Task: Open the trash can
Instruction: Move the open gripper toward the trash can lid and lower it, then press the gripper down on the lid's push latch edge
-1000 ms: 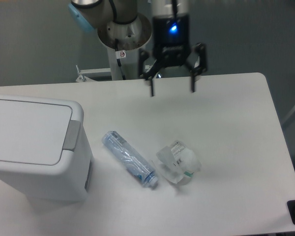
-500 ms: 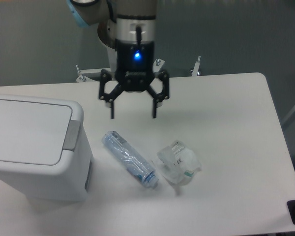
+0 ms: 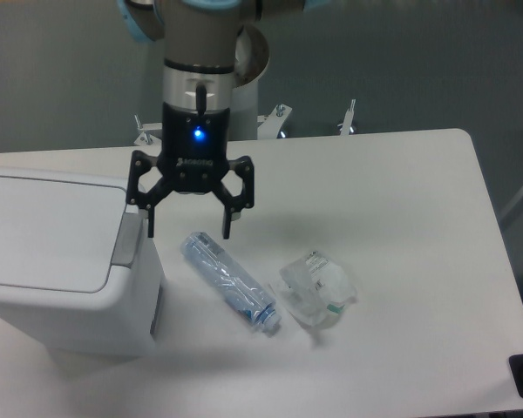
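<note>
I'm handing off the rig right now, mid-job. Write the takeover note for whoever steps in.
Hand: open, empty, fingers pointing down, close beside the trash can's grey push strip.
Trash can: at the table's left, lid flat and shut.
Plastic bottle and crumpled clear wrapper lie mid-table, untouched.
Done: nothing on the can yet.
Left: press the strip, get the lid open.

The arm descends vertically from the upper left of the frame; its gripper [image 3: 189, 232] points downward, fingers spread wide.
</note>
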### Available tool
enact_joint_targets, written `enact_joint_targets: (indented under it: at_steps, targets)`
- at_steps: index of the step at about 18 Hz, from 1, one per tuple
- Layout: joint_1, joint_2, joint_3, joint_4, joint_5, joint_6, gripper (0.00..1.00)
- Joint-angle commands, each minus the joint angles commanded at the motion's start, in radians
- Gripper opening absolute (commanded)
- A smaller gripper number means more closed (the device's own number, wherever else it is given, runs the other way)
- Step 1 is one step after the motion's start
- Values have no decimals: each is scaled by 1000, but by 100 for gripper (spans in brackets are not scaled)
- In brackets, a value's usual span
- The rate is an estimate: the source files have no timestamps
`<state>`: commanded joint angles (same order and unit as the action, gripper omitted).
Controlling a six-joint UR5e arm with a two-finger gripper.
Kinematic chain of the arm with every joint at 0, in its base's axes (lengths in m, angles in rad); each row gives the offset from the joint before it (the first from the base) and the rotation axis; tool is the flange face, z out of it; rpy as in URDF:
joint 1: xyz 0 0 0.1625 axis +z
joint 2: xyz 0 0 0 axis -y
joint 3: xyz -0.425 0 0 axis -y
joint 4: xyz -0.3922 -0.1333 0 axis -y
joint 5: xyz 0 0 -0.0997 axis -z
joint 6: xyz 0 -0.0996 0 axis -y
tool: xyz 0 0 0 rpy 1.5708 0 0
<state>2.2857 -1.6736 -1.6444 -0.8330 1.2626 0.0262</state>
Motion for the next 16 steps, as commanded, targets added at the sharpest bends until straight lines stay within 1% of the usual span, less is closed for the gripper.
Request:
enact_joint_targets:
  at_steps: [3, 16]
  targets:
    - [-6, 0, -5, 0, -6, -44, 100]
    - [-17, -9, -28, 0, -14, -55, 100]
